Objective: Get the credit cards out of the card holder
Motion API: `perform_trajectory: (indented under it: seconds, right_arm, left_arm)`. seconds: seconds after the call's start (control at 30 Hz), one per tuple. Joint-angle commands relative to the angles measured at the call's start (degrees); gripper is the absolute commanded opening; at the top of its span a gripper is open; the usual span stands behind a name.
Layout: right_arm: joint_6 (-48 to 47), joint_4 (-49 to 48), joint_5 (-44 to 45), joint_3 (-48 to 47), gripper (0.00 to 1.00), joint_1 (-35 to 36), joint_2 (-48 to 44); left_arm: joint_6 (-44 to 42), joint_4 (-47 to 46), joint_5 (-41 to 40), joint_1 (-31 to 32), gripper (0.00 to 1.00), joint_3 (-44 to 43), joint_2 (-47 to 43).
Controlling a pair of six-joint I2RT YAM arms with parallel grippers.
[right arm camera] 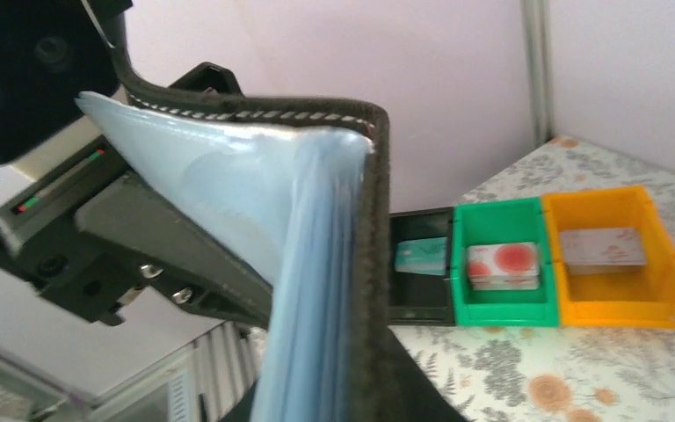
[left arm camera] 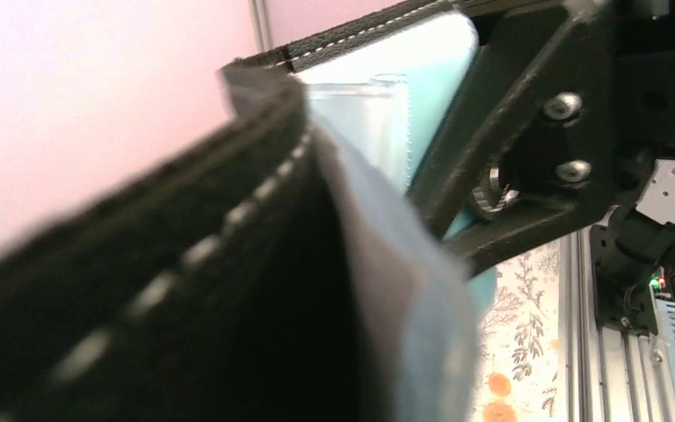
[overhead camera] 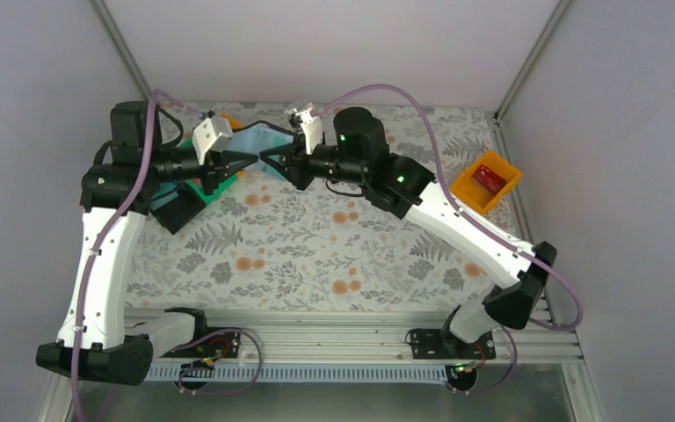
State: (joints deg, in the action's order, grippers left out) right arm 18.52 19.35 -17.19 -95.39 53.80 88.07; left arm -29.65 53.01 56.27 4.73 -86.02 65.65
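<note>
Jaws of both arms look clamped on the card holder [overhead camera: 256, 141], left jaws on one black flap, right jaws on the other, spreading it open in the air above the far part of the surface [overhead camera: 316, 255]. Whether a card sits in its grey-blue inside cannot be told. A red card [overhead camera: 489, 178] lies in the orange bin [overhead camera: 464, 188] at the right edge. For a clean pull, one arm should hold its flap firm while the other lets go, pinches an exposed card edge and draws it straight along the pocket.
</note>
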Motion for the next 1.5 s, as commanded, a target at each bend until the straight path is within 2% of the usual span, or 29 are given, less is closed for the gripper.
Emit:
perform_trajectory:
  seconds: [0.0,0.03,0.13,0.33,0.5,0.7,0.87,1.0,1.1,1.3,1.47]
  right_arm:
    - [-2.72,-0.97,-11.16,-2.09,0.28,-1.29,-2.0]
    - [-3.5,-1.06,-11.67,-0.65,0.36,-2.48,-3.21]
    - [-4.82,-3.14,-16.41,5.28,0.51,-6.91,-7.25]
    - [-10.49,-1.35,-19.25,9.81,0.64,-9.11,-10.64]
    - [-12.51,-1.77,-19.62,12.8,0.64,-11.43,-13.16]
    - [-14.5,0.36,-18.52,10.31,0.69,-11.57,-11.94]
    - [-14.24,0.41,-17.43,8.54,0.65,-11.7,-10.99]
    - [-13.63,-0.15,-12.91,9.18,0.58,-11.7,-11.34]
    - [-13.73,-0.52,-11.6,9.15,0.56,-11.7,-11.74]
    - [-14.93,-1.02,-16.99,8.85,0.64,-11.18,-11.29]
    - [-20.97,1.12,-24.68,11.16,0.73,-10.43,-13.51]
  left_arm:
    - [-2.67,1.63,4.28,-0.38,0.03,-1.46,-0.74]
    - [-3.33,2.38,5.53,-0.56,0.02,-1.96,-1.0]
    - [-3.66,3.32,10.76,-1.6,0.02,-2.33,-1.58]
    - [-2.66,3.51,18.23,-3.24,0.02,-2.37,-0.64]
    - [-5.13,5.07,20.93,-3.62,0.02,-1.78,-1.16]
    - [-6.23,6.03,21.24,-3.87,0.02,-2.12,-1.62]
    - [-8.41,7.65,22.58,-3.94,0.02,-2.52,-1.64]
    - [-10.48,9.19,23.19,-3.88,0.02,-2.87,-1.55]
    - [-10.89,9.61,23.09,-3.94,0.02,-2.74,-1.55]
    - [-8.35,7.27,21.95,-3.94,0.02,-2.15,-1.47]
    - [-5.3,4.86,19.85,-3.94,0.02,-1.56,-1.34]
